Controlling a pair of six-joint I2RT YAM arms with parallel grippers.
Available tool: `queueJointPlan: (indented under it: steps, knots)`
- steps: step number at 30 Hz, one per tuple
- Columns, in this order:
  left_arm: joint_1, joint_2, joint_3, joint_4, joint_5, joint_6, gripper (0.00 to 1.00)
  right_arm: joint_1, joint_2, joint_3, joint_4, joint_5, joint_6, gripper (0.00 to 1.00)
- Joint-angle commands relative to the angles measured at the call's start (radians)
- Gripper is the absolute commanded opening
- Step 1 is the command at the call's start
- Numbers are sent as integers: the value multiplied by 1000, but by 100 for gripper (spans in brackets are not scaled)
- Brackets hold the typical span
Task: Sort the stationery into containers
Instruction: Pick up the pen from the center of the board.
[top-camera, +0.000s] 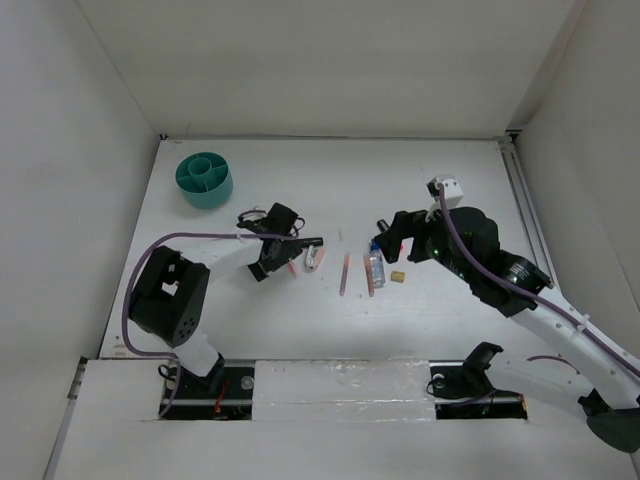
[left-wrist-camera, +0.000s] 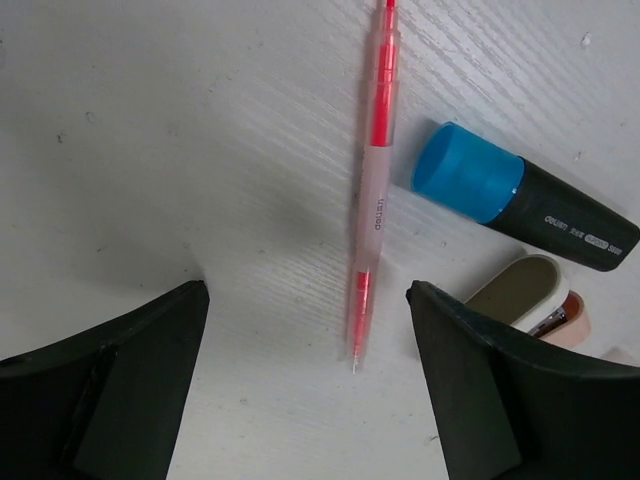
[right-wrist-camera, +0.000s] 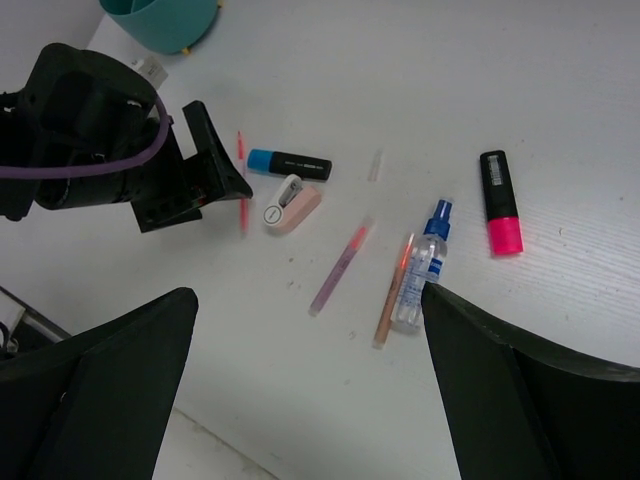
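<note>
My left gripper (top-camera: 279, 255) is open and low over the table; in its wrist view the jaws (left-wrist-camera: 310, 370) straddle the tip of a thin salmon-pink pen (left-wrist-camera: 376, 190). A black marker with a blue end (left-wrist-camera: 520, 198) and the pink-white stapler (left-wrist-camera: 532, 292) lie just right of it. My right gripper (right-wrist-camera: 308, 310) is open and empty, high above two more pink pens (right-wrist-camera: 340, 265) (right-wrist-camera: 393, 290), the clear blue-capped bottle (right-wrist-camera: 422, 268) and a black marker with a pink end (right-wrist-camera: 500, 203). The tiny tan block (top-camera: 397, 276) lies by the bottle (top-camera: 377, 266). The teal tub (top-camera: 204, 180) stands far left.
White walls close the table on the left, back and right. The left arm's purple cable (top-camera: 200, 236) loops over the table beside its base. The tub's dividers form several compartments; nothing shows inside them.
</note>
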Motion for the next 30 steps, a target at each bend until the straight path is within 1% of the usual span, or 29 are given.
queueJointPlan:
  steps: [1,4,7,8,14,15,17,22,25,26,29,30]
  knots:
    - [0,35,45,-62,-42,-25,78,5,-24,-3,69,-16,-10,100]
    - [0,60,60,-105,-53,-34,78,5,-34,-12,69,-25,-10,100]
    - [0,88,86,-116,-62,-43,70,5,-54,-21,78,-36,-10,100]
    - [0,98,86,-116,-62,-43,70,5,-64,-21,88,-36,-10,100]
    - [0,149,106,-116,-53,-34,57,5,-73,-32,98,-45,-1,100]
    - [0,161,106,-116,-53,-34,57,5,-73,-32,98,-45,-1,100]
    - [0,170,106,-116,-43,-34,53,5,-82,-32,98,-45,-1,100]
    - [0,189,106,-107,-34,-34,53,5,-107,-32,98,-33,-1,100]
    - [0,207,97,-95,-25,-23,48,5,-139,-32,98,-22,-1,100]
    - [0,207,87,-95,-14,-23,40,5,-139,-32,98,-22,-1,100]
    - [-9,230,86,-81,-5,-23,29,5,-139,-23,89,-22,-1,100]
    - [-10,230,86,-81,-5,-23,19,5,-139,-23,89,-22,-1,100]
